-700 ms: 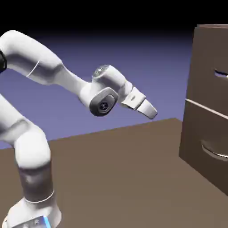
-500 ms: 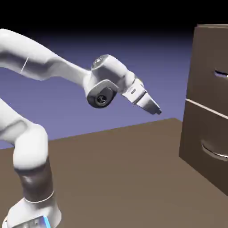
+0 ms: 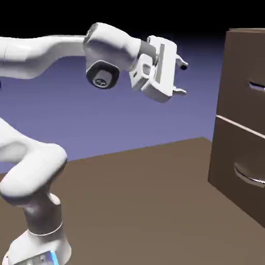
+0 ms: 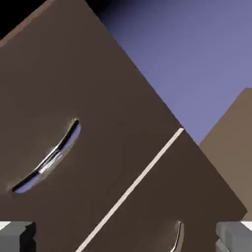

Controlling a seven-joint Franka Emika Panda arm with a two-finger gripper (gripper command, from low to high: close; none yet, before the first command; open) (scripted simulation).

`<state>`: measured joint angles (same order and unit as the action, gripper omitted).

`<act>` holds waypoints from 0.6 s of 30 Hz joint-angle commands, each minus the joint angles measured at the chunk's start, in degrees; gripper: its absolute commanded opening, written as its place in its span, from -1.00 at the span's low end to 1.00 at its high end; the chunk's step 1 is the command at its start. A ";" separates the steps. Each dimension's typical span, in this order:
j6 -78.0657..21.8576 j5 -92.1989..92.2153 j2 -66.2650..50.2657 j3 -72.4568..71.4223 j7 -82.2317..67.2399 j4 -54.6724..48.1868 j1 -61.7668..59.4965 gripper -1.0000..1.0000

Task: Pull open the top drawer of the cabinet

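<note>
Gaping wide, pincer (image 3: 182, 78) apparently holds nothing.

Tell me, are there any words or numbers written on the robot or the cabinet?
None to read.
Cabinet: plain brown, no writing in either view.
Top drawer: only a silver handle.
Arm and hand: plain white.
Base: a small blue patch, too blurred to tell if it is writing.
</note>
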<state>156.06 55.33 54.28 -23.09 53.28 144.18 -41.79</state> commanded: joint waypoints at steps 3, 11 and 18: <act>-2.43 7.48 2.92 -3.12 1.46 -2.27 -5.74 0.00; -8.89 27.41 10.71 -11.44 5.36 -8.33 -21.04 0.00; -14.55 44.86 17.52 -18.72 8.78 -13.64 -34.43 0.00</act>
<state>141.52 100.18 71.80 -41.81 62.06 130.54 -76.22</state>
